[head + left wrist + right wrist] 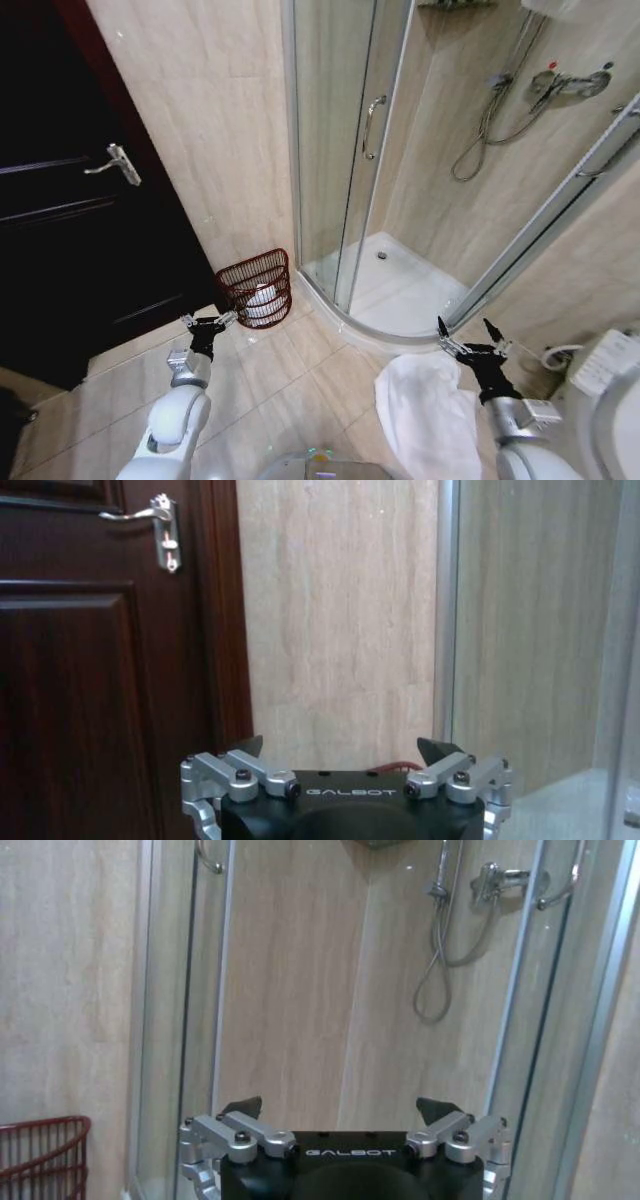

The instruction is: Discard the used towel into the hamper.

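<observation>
The hamper [256,288], a red-brown wire basket with something white inside, stands on the floor tiles against the wall beside the shower. Its rim also shows in the right wrist view [40,1155]. The used towel [425,412] is a white cloth lying crumpled on the floor in front of the shower tray. My left gripper [208,322] hovers open just in front of the hamper, nothing between its fingers [250,747]. My right gripper [470,335] is open and empty, raised above the towel's far edge, and it faces the shower [340,1108].
A dark wooden door [70,220] with a metal handle [115,163] stands at the left. The curved glass shower enclosure [345,150] and its white tray [395,290] lie ahead. A white toilet [610,385] is at the right edge.
</observation>
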